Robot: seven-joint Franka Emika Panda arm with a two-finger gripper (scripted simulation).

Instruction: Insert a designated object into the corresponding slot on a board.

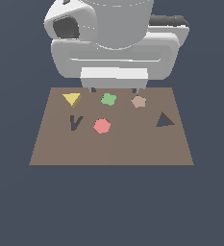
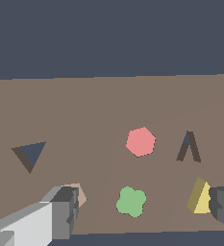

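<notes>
The gripper (image 2: 142,209) hangs wide open and empty over the board's (image 1: 113,149) robot-side edge. The step appears to be the approach. Next, it must centre over the yellow block (image 1: 71,99), near that edge's corner, then carry it to the triangular slot (image 1: 164,120).

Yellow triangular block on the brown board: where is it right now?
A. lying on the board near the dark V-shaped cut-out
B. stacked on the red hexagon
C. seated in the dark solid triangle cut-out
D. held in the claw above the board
A: the yellow triangular block lies flat on the brown board just behind the dark V-shaped cut-out, while the dark solid triangle cut-out sits unfilled across the board.
</notes>
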